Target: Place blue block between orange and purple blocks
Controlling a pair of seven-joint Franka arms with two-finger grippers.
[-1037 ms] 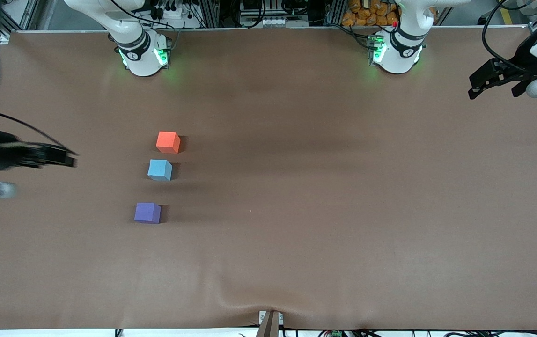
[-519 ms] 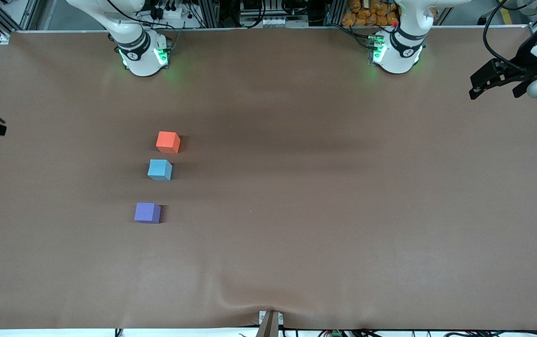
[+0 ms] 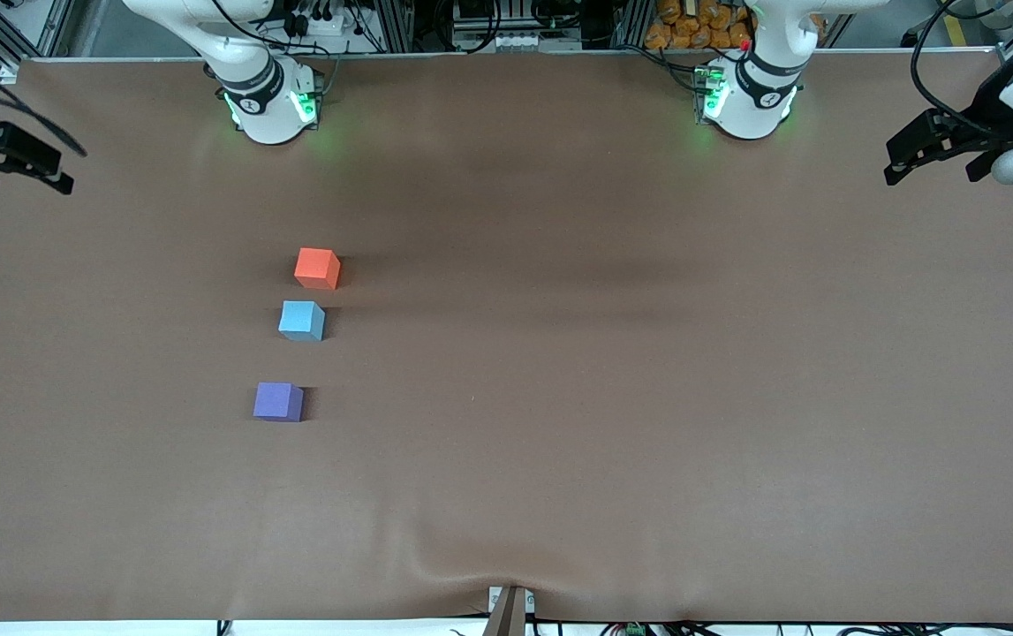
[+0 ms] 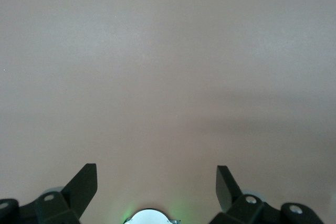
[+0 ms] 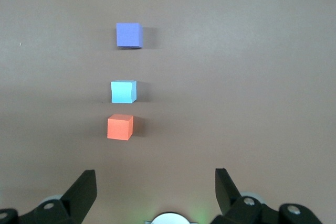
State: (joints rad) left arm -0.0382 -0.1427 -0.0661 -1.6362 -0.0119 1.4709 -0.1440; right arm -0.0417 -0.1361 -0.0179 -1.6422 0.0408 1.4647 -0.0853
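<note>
The right gripper (image 3: 16, 163) hangs over the edge of the brown counter (image 3: 647, 397) at the right arm's end, its fingers (image 5: 84, 190) spread wide and grasping nothing. In the right wrist view the three cubes lie in a row ahead of those released fingers.

Toward the right arm's end of the counter, the orange block (image 3: 317, 268) sits farthest from the front camera. The blue block (image 3: 301, 320) rests just beside it, a little nearer to the camera, apart from it by a narrow gap. The purple block (image 3: 277, 401) lies nearest to the camera, with a wider gap to the blue one. So the blue block stands between the orange and purple blocks, closer to the orange.

The left gripper (image 3: 934, 146) waits over the left arm's end of the counter, its fingers (image 4: 81, 187) also spread and empty, with only bare counter beneath.
</note>
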